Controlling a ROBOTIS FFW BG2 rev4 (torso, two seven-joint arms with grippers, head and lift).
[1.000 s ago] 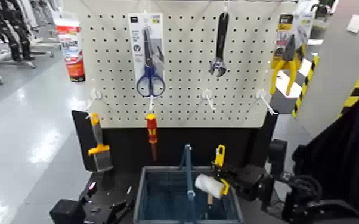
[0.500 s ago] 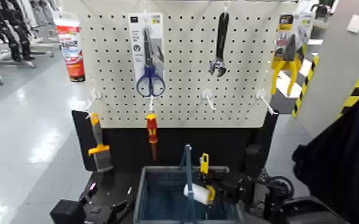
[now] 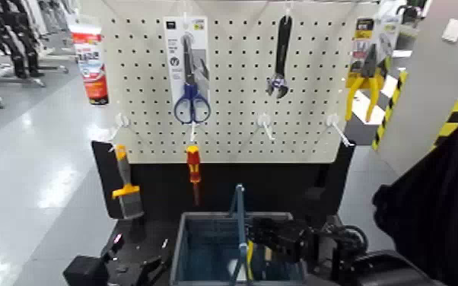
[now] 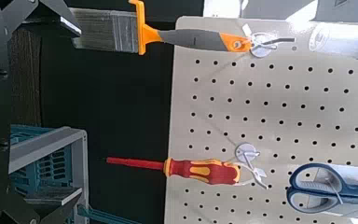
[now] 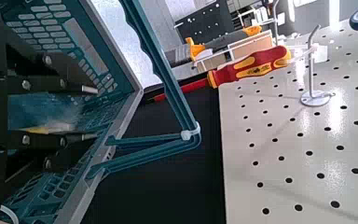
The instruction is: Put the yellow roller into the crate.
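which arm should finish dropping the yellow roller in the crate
Right. The right gripper is already down inside the crate, beside its blue handle bar, with a bit of the yellow roller showing under it. The left gripper sits low outside the crate's left wall.

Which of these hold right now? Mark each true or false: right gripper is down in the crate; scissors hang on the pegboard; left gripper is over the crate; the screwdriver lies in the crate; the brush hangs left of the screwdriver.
1. The right gripper is down in the crate. True.
2. The scissors hang on the pegboard. True.
3. The left gripper is over the crate. False: it sits low, left of the crate.
4. The screwdriver lies in the crate. False: it hangs below the pegboard.
5. The brush hangs left of the screwdriver. True.
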